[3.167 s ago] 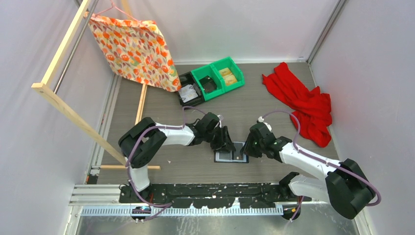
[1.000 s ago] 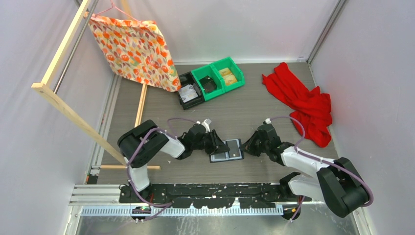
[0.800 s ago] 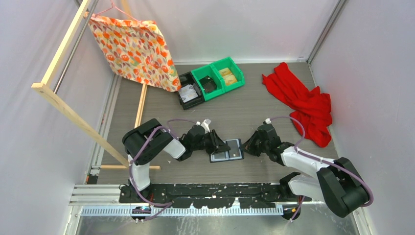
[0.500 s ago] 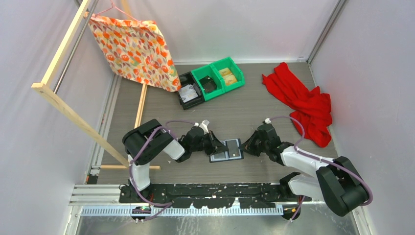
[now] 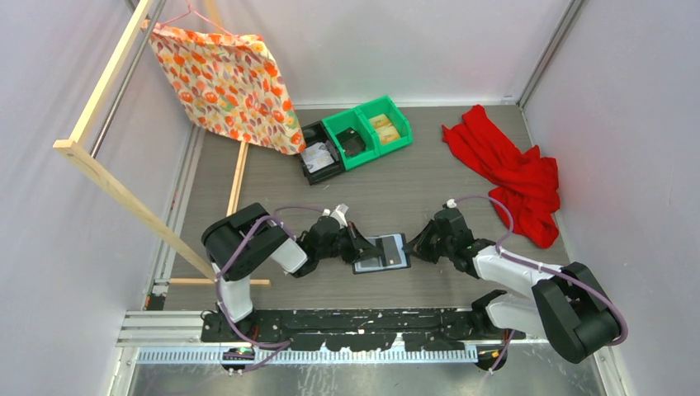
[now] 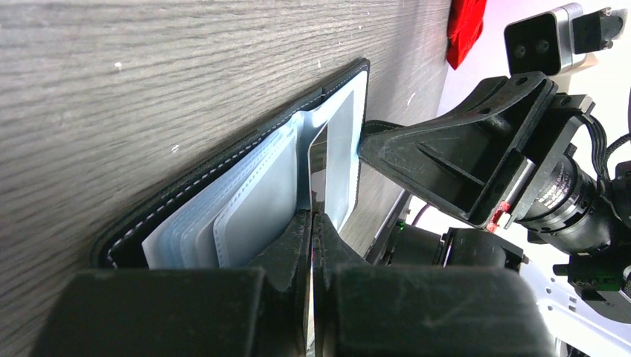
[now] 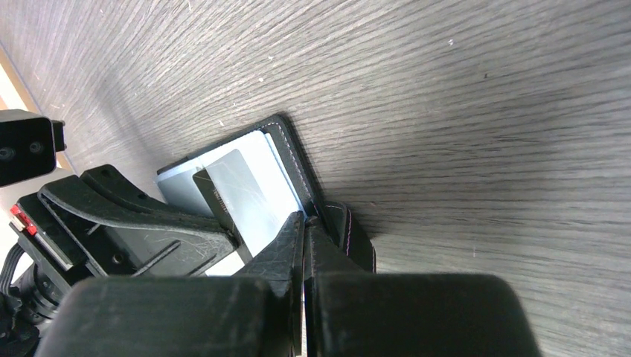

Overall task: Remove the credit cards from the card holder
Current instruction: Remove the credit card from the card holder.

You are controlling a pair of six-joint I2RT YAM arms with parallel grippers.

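**Q:** Card [image 5: 390,245], top view: is it out yet?

**A:** Only partly. The holder [image 5: 367,266] lies open on the table, between the two grippers. One card stands tilted above its sleeves and is not clear of them. No card lies beside the holder, so the task is judged to be at its first extraction. The left gripper [image 5: 361,246] meets the holder from the left and the right gripper [image 5: 415,246] from the right. The jaws are too small here to read.

**Q:** Left wrist view?

**A:** The left jaws are together on the near edge of the card [image 6: 335,171], which rises from between the fingertips. How much of it sits inside a sleeve cannot be told. The sleeves [image 6: 253,204] lie fanned just beside the jaws, inside the holder's stitched rim [image 6: 186,202]. Whether they hold more cards cannot be told either.

**Q:** Right wrist view?

**A:** The right jaws are clamped on the near rim of the holder [image 7: 294,160], beside the snap tab [image 7: 348,232]. The card [image 7: 242,197] rises just beyond the fingertips, apart from them and on the side of the left gripper.

**Q:** What is left to do?

**A:** As a judgement, this card has to be drawn clear while the holder is held down, then set on the table. After that, the sleeves need checking for others.
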